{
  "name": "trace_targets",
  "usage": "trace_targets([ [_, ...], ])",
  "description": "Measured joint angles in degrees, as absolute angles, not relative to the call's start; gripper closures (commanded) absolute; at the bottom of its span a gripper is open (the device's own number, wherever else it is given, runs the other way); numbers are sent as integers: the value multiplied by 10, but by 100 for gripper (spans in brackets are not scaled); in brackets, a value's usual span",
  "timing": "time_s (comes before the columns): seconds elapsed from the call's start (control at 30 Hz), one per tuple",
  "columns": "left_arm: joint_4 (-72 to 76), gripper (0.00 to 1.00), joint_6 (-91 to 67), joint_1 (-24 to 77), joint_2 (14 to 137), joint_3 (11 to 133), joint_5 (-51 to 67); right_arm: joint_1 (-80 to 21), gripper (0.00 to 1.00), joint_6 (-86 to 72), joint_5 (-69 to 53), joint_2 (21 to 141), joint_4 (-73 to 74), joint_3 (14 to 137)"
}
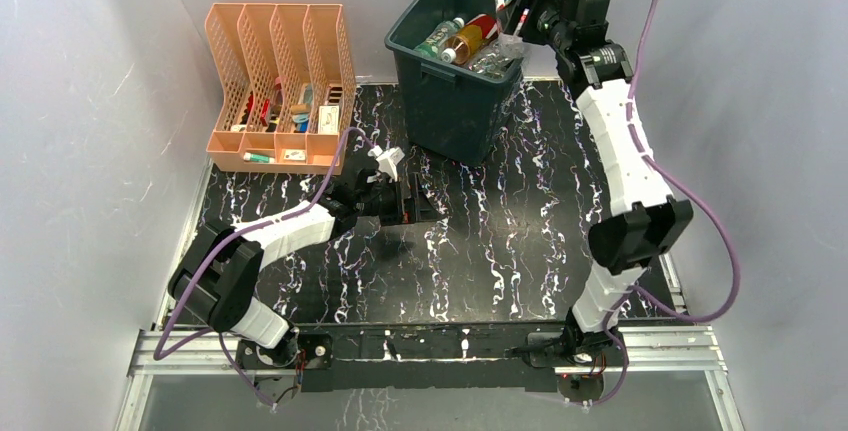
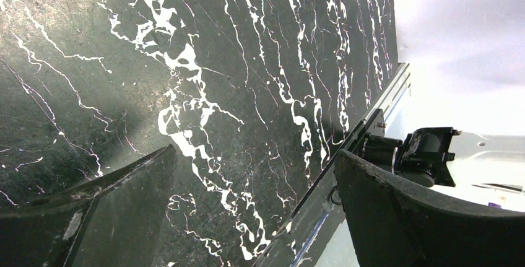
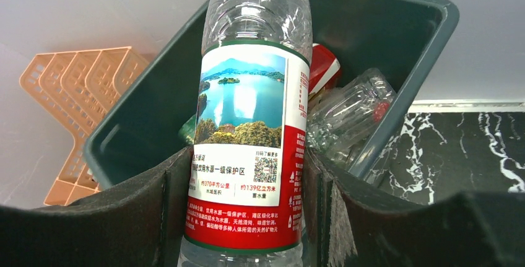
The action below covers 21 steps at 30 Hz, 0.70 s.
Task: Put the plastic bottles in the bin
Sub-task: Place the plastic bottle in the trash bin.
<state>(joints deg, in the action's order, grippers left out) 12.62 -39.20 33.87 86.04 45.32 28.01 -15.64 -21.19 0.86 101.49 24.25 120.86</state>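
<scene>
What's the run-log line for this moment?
left gripper: open, empty | right gripper: shut on water bottle, above bin | bin: other bottles inside

A black marble-patterned table [image 1: 500, 251] streaked with white veins is boxed in by plain pale grey walls [image 1: 80, 151] on its left, far and right sides. A silver metal rail [image 1: 670, 349] runs along its near edge, and a peach slotted file organizer [image 1: 285, 51] stands at its far left corner. The light is bright and even, leaving a soft sheen on the dark top.
</scene>
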Motion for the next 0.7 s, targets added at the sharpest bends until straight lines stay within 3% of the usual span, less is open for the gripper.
trace_targets([
  [0.53,128,2,-392,339,861,453,288,-116,48,-244,-114,1173,204,1308],
  [0.6,127,2,-392,339,861,454,289,-112,43,-244,-123,1175,198,1308],
  [0.7,123,2,-390,339,861,455,290,-109,24,-244,-130,1176,195,1308],
])
